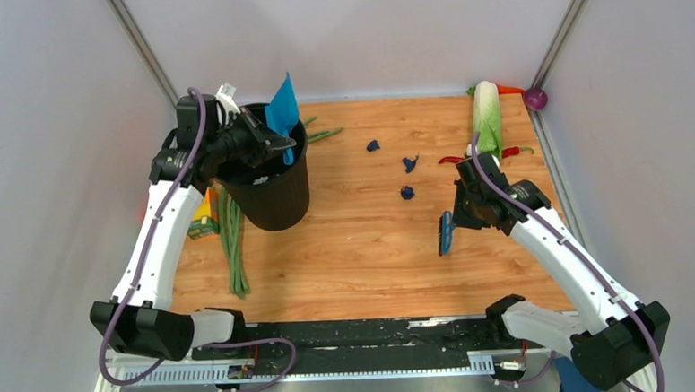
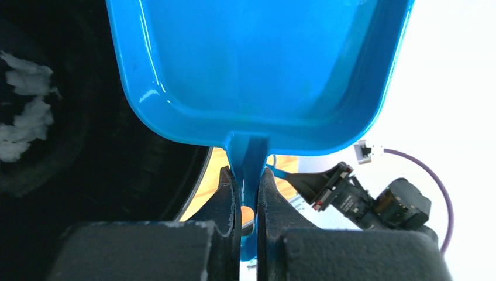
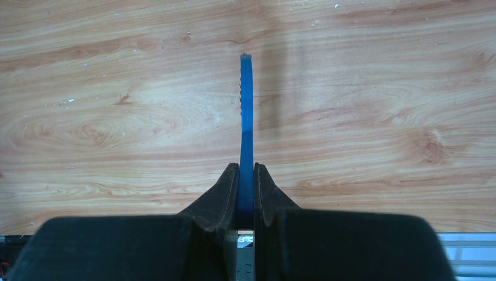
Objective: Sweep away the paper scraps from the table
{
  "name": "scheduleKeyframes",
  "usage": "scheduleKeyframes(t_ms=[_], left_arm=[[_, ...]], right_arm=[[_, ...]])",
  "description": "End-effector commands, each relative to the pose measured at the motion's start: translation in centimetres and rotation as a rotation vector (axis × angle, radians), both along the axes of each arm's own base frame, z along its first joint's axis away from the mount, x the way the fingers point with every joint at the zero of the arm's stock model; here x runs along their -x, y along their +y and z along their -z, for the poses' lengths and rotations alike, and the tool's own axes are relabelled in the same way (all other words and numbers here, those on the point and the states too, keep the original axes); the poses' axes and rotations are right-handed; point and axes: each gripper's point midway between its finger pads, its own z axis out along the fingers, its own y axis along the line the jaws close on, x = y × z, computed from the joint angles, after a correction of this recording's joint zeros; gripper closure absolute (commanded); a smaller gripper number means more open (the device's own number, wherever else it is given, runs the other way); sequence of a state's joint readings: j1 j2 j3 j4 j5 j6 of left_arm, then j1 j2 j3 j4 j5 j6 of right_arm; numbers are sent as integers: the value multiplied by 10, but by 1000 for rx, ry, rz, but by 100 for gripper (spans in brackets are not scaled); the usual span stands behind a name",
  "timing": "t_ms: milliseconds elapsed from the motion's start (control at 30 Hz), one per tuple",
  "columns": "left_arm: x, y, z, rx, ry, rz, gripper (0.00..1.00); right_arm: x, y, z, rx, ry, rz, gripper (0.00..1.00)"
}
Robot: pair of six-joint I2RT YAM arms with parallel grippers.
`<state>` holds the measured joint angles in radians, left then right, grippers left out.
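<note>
Right end effector point(image 1: 458, 215) clamping brush point(image 1: 446, 233), paper scraps point(image 1: 407, 193) near, untouched.

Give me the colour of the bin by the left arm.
Black. The bin shows best in the top external view.

Your left gripper point(image 1: 283, 145) is held raised at the far left, fingers pinched on the dustpan point(image 2: 257, 70), while your right gripper point(image 1: 456, 219) angles down mid-right, pinched on the brush point(image 3: 246, 117).

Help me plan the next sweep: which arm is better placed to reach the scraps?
Right. The right gripper is shut on the brush near the scraps; the left gripper holds the dustpan at the bin.
</note>
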<state>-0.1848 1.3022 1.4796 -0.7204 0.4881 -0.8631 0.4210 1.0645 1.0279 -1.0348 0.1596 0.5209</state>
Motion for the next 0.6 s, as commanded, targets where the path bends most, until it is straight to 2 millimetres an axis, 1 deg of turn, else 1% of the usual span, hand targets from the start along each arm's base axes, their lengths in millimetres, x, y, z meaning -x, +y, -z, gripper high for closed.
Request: scheduleKeyframes(t_ms=[0,33,67,100,200,233,333,433,533,567], left_arm=[[4,-5,-34,200,-93,-1,100],[2,-1,-48,256,-134,-23,100],[4,-2,-44,292,-110,-16,100],[2,-1,-47,300,-128,-13,100],[2,0,-49,249,-154,4,100],[4,1,-45,233,-137,3,100],[8,6,-47,141,-157,13,100],[16,9,-47,42,-171,35,100],[28,8,-40,-106,-159,75,100],[27,13,-46,-164,-182,46,100]], right_arm=[[-11,1,-13,-10,-54,-1,100],[-11,0,-14,-10,-54,2,100],[-11,0,-13,-8,-53,1,100],[-11,0,-14,-8,-55,0,100],[-11,0,-12,-5,-54,2,100],[-11,0,-12,-5,-54,2,100],[-13,0,-13,-3,-56,0,100],[-21,0,-24,0,-80,-1,100],[-37,9,-46,-16,-125,-13,100],[-44,12,-51,-21,-134,-20,100]])
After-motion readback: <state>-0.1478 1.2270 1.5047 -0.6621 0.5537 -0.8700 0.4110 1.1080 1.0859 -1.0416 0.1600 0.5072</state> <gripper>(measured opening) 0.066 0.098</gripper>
